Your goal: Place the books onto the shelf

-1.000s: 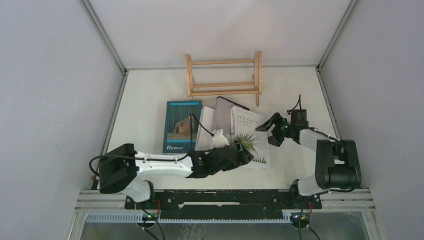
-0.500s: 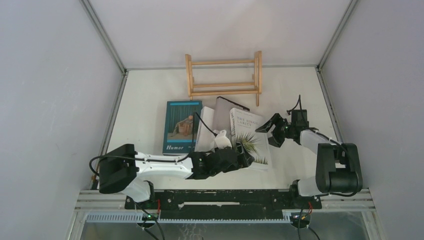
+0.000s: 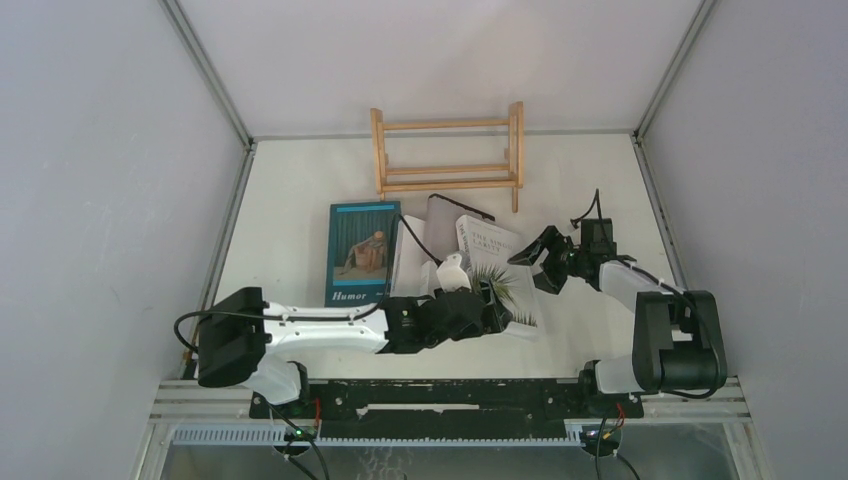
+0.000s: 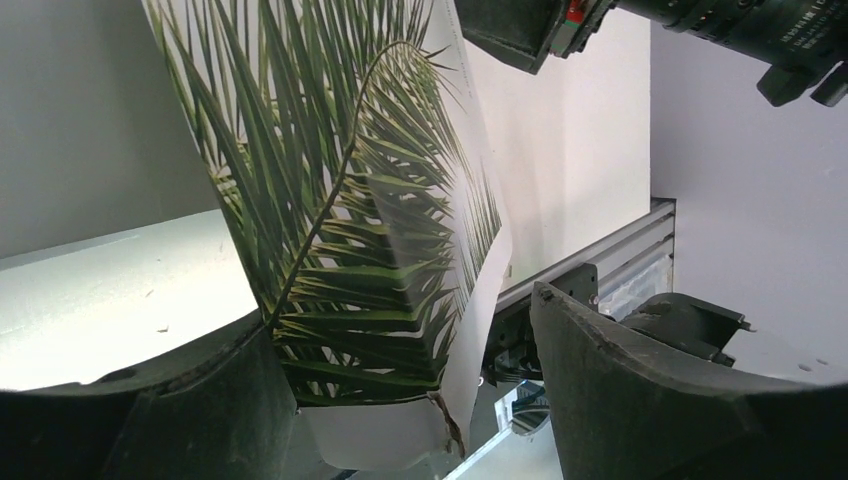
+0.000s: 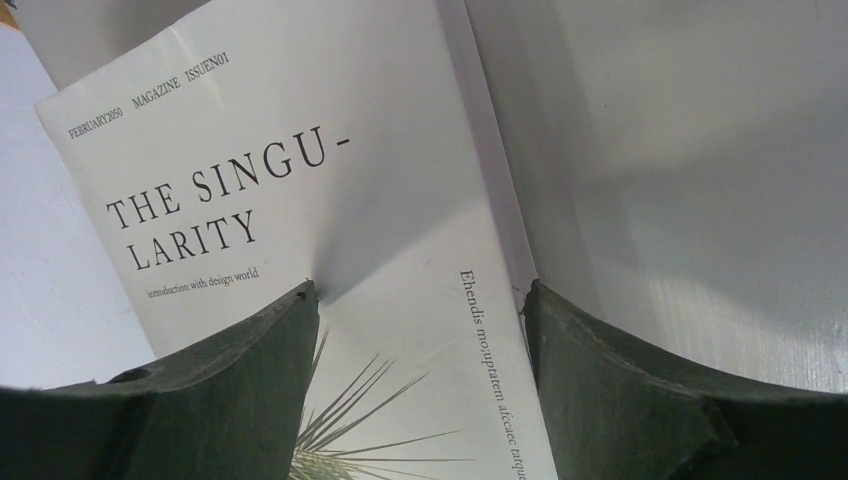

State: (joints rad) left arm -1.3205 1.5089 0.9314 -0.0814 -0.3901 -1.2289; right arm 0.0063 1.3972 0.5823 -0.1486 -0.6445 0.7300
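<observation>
You have the white palm-leaf book (image 3: 490, 250) between both arms, near the middle of the counter (image 3: 290, 210). It does not lie flat: your left wrist view shows it (image 4: 350, 200) tipped up steeply, with the pale counter visible beneath its cover.

Your left pincer (image 3: 490, 298) sits at the book's near end. In its own view the left pincer (image 4: 400, 310) is spread. One finger rests against the leaf print, and the other stands clear of the cover's edge with a gap between (so nothing is pinched there).

Your right pincer (image 3: 528, 270) is at the book's right edge. It too is spread wide, and its camera looks straight onto the title side of the book (image 5: 300, 180). There the right pincer (image 5: 420, 288) has one fingertip on the cover below the title and the other at the right edge. Whether they press on the book, you cannot tell.

The other books lie beside it. A teal book (image 3: 362, 250) lies flat to the left, with a white book (image 3: 408, 270) between the two. A grey book (image 3: 447, 212) pokes out behind them, toward the shelf.

The shelf (image 3: 450, 184) stands at the far side of the counter against the back wall. No book sits on it yet, and the grey book's far edge lies just in front of it.
</observation>
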